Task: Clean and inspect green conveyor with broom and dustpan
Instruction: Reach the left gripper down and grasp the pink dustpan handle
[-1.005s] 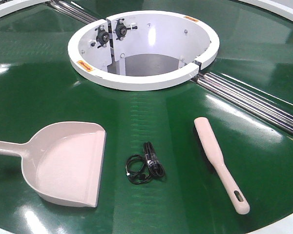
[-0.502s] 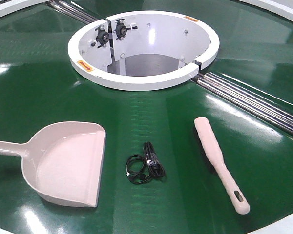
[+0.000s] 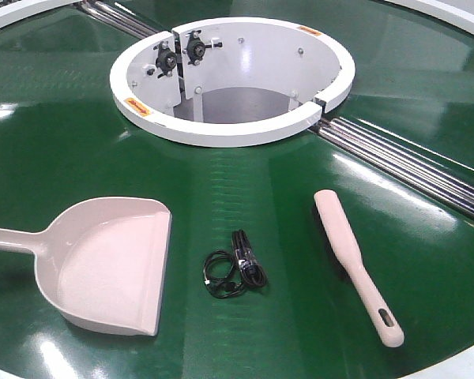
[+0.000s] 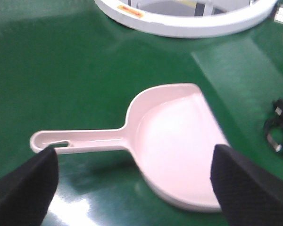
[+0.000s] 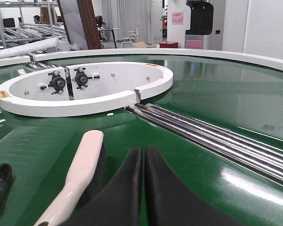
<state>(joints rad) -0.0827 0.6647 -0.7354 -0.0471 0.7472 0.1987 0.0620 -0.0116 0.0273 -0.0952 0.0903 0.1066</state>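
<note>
The dustpan (image 3: 110, 268) lies flat on the near left part of the green conveyor (image 3: 63, 158), its open scoop up, its wide lip turned to the right and its long handle running off the left edge of the front view. The broom (image 3: 347, 253) lies on the near right part of the same glossy surface, bristles down, its head pointing toward the centre and the slotted handle end close to the near rim. Between the two, apart from both, sits a small coiled black cable (image 3: 235, 272). Beyond them the white ring (image 3: 221, 134) surrounds the central opening, and silver rails (image 3: 411, 162) run outward from it to the right.

The left tool (image 4: 132, 155) is released: its dark fingers (image 4: 28, 188) stand wide apart at the bottom corners of its wrist view, with the dustpan showing between them and nothing gripped. The right tool (image 5: 144, 155) is clenched, its two fingers pressed together with nothing between them, just to the right of the broom's head in its wrist view
</note>
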